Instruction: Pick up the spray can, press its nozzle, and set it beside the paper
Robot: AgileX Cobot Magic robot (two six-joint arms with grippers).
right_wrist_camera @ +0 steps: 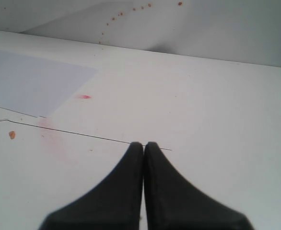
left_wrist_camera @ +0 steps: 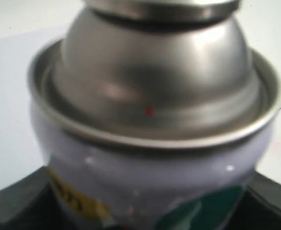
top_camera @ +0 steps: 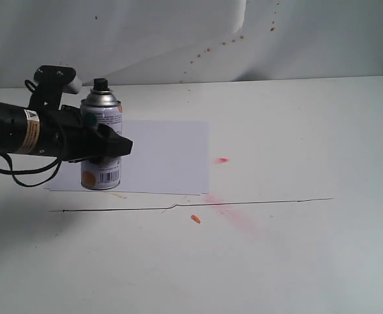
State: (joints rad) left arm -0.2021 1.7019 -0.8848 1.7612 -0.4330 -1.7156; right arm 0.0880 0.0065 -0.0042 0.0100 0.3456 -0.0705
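Spray can point(top_camera: 101, 112) upright, long axis vertical, black nozzle point(top_camera: 100, 84) on top pointing straight up, barcode low on the side facing the camera. Left gripper point(top_camera: 110, 144) reaches in from the left, jaws clamped round the can's mid-body, arm level. Can sits over the left end of the paper point(top_camera: 165, 157), at the left of the worktop point(top_camera: 296, 248); cannot tell if its base touches the sheet. Right gripper point(right_wrist_camera: 144, 146) hangs over bare worktop, jaws pressed together, holding nothing. Red smear point(top_camera: 222, 159) just right of the paper, thin black line point(top_camera: 257, 202) along its near side, orange fleck point(top_camera: 195, 219) nearer still.
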